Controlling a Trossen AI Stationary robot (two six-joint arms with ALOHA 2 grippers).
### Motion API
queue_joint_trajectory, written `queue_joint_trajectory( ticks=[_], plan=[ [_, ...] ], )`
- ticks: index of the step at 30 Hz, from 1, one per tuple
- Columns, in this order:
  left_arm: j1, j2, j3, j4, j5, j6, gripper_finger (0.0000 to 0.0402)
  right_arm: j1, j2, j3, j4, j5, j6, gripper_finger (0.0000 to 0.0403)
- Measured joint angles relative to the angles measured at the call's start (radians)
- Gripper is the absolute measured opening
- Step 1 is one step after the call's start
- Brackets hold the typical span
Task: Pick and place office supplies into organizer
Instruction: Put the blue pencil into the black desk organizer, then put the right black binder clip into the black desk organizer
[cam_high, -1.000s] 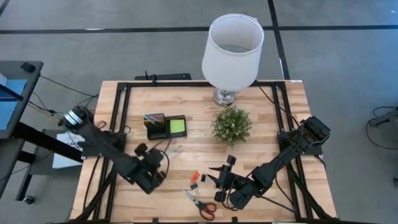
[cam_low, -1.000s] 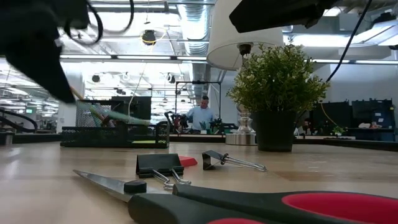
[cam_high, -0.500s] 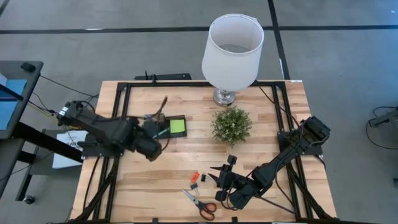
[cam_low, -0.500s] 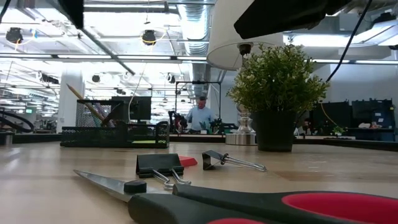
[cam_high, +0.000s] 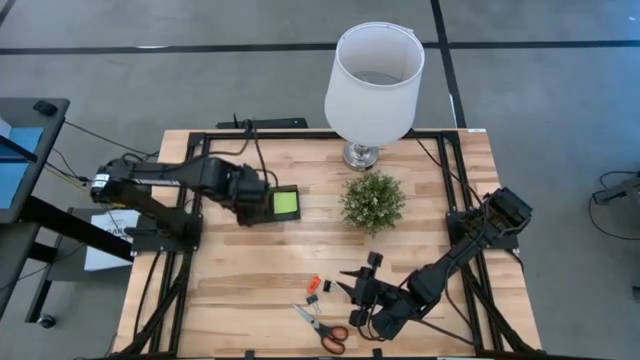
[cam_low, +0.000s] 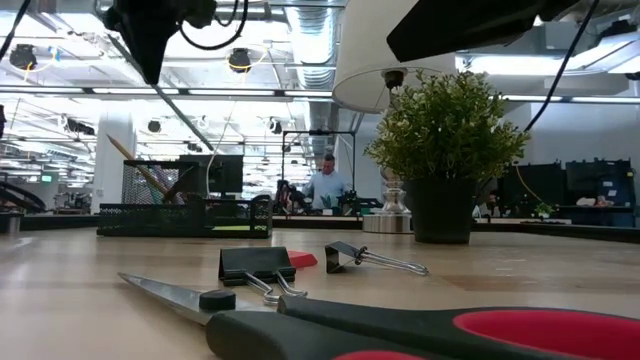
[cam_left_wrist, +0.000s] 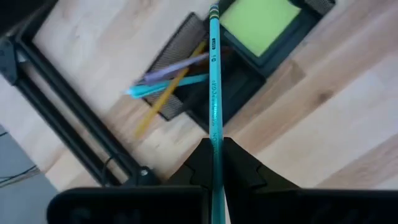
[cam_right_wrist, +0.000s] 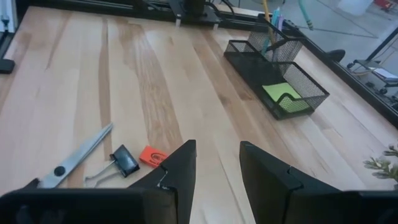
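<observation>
Hovering now over the organizer (cam_high: 268, 204), left claw (cam_left_wrist: 217, 149) (clamped on teal pencil (cam_left_wrist: 214, 93)).

The organizer (cam_high: 268, 204) stands on the table (cam_high: 250, 290) left of centre, its pen compartment (cam_left_wrist: 205, 81) on the left and its low tray (cam_right_wrist: 292, 93) on the right, with the sticky-note pad (cam_high: 286, 204) lying in the tray. Pens (cam_left_wrist: 168, 84) and a pencil (cam_left_wrist: 168, 90) lean inside the pen compartment. The left gripper (cam_high: 247, 196) hangs above that compartment, holding a pencil (cam_left_wrist: 214, 106) over it. Right of the organizer stands the potted plant (cam_high: 373, 201), and behind the plant the lamp (cam_high: 372, 80). Near the front edge lie the scissors (cam_high: 322, 326), with the clips (cam_high: 318, 287) just behind them. The right gripper (cam_high: 362, 295) sits just right of the clips.
</observation>
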Motion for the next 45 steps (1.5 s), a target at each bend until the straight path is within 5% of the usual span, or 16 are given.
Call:
queue_joint_trajectory(
  ticks=[19,31,45],
  plan=[
    [0.160,-0.034,-0.147,-0.002,0.071,0.158,0.0002,0.036,0.000,0.000,-0.033,0.002,0.071,0.0118],
    [0.210,-0.014,-0.147,0.000,0.070,0.433,0.0008,0.036,0.000,0.000,-0.044,0.003,0.071,0.0118],
    [0.322,0.074,-0.146,0.067,-0.080,0.585,0.0114,0.026,0.000,0.000,-0.070,0.003,0.071,0.0118]
  ],
)
